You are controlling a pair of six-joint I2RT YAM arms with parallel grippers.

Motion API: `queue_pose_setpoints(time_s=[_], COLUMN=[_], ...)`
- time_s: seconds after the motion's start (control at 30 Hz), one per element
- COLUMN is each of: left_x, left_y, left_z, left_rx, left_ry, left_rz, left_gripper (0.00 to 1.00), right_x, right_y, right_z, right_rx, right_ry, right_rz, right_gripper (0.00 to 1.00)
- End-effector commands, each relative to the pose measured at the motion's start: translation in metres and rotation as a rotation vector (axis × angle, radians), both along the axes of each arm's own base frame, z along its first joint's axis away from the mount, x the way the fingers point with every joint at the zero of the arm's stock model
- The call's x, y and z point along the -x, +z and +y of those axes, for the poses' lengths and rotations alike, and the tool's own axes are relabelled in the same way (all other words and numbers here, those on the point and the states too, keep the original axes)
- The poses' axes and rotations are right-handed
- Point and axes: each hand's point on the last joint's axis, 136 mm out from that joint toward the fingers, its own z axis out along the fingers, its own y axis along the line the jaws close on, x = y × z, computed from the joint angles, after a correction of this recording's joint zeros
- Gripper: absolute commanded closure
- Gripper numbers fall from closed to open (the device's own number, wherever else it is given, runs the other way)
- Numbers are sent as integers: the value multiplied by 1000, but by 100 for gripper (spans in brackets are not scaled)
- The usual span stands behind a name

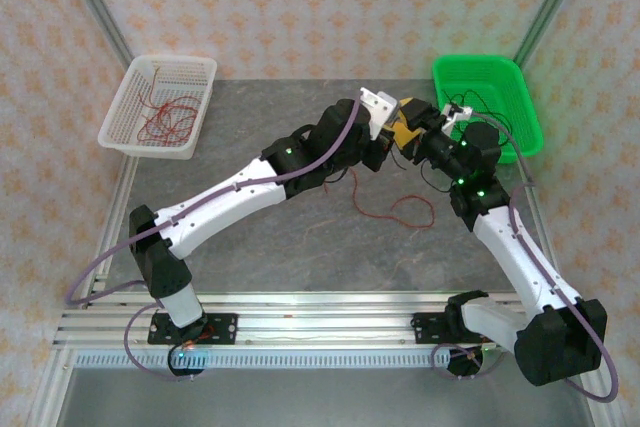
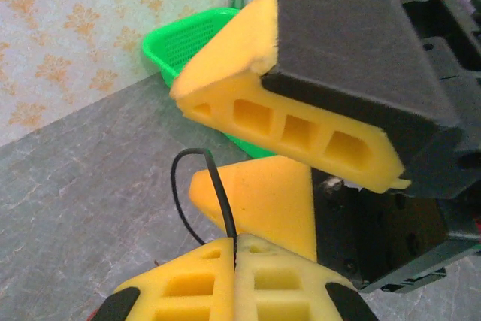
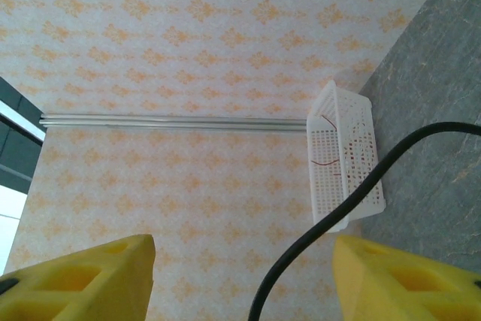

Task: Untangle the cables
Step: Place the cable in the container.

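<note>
My left gripper (image 2: 237, 246) is shut on a thin black cable (image 2: 218, 193), which rises from between its yellow pads and loops over to the left. In the top view the left gripper (image 1: 392, 143) meets the right gripper (image 1: 415, 133) above the table's middle right. The right gripper (image 3: 244, 280) is open, and the black cable (image 3: 331, 219) runs through the gap between its fingers without touching either pad. Its big yellow fingers (image 2: 301, 129) hang just over my left pads. A red cable (image 1: 395, 212) lies curled on the table below both grippers.
A white basket (image 1: 128, 97) at the back left holds red cables (image 1: 165, 122); the same basket (image 3: 327, 152) appears in the right wrist view. A green basket (image 1: 520, 97) stands at the back right, close behind the grippers. Metal frame posts stand at the back corners.
</note>
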Motion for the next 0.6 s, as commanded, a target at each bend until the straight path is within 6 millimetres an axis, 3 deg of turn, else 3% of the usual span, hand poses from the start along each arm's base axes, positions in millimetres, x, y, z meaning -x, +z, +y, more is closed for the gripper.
queue_pose_setpoints(time_s=[0.0, 0.07, 0.17, 0.23, 0.27, 0.37, 0.57], left_x=[6, 10, 17, 22, 23, 24, 24], left_y=[26, 24, 19, 17, 17, 21, 41], left_z=[4, 1, -5, -8, -9, -6, 9], left_rx=[35, 29, 21, 19, 19, 32, 89], left_ry=[-8, -22, -55, -71, -73, -58, 2], left_rz=[-71, -68, -59, -57, -59, -68, -105], left_gripper=[100, 100, 100, 100, 100, 100, 54], right_x=[7, 5, 2, 0, -1, -5, -20], right_y=[18, 18, 19, 20, 20, 21, 35], right_z=[2, 2, 4, 3, 3, -1, -21], right_rx=[-34, -29, -22, -8, 4, 75, 305], right_ry=[13, 10, 15, 10, 5, -27, -131], right_rz=[-52, -55, -67, -72, -76, -93, -179], right_gripper=[38, 41, 58, 87, 96, 100, 100])
